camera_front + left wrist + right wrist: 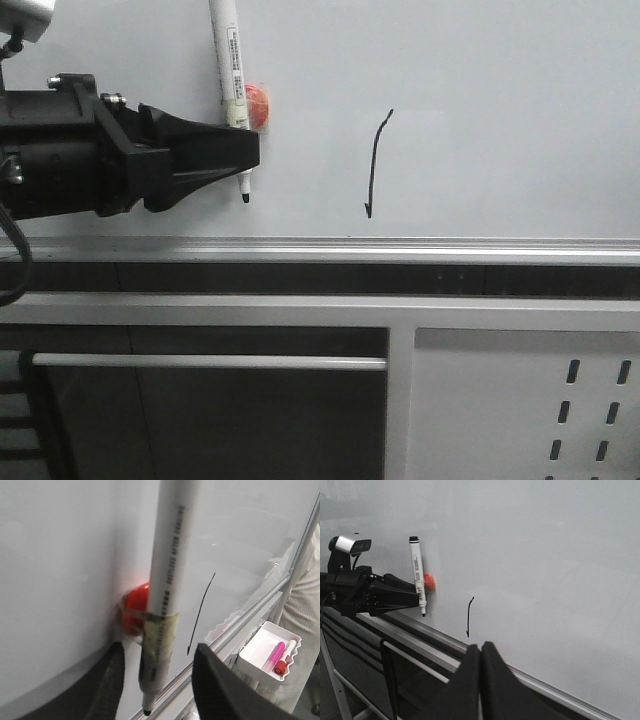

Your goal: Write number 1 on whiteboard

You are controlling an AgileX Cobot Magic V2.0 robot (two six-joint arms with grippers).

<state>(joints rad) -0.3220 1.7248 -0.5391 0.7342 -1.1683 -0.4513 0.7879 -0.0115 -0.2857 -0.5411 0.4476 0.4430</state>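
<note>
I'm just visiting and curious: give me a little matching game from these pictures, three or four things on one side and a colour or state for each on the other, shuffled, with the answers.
Things:
1. marker pen
2. number 1
3. round magnet
4. right gripper

Descriptions:
A. red, stuck on the whiteboard
B. thin black stroke, already drawn
C. shut, holding nothing
D. white, upright, tip down, between the left gripper's fingers

Pairs: 1-D, 2-B, 3-A, 4-C
</note>
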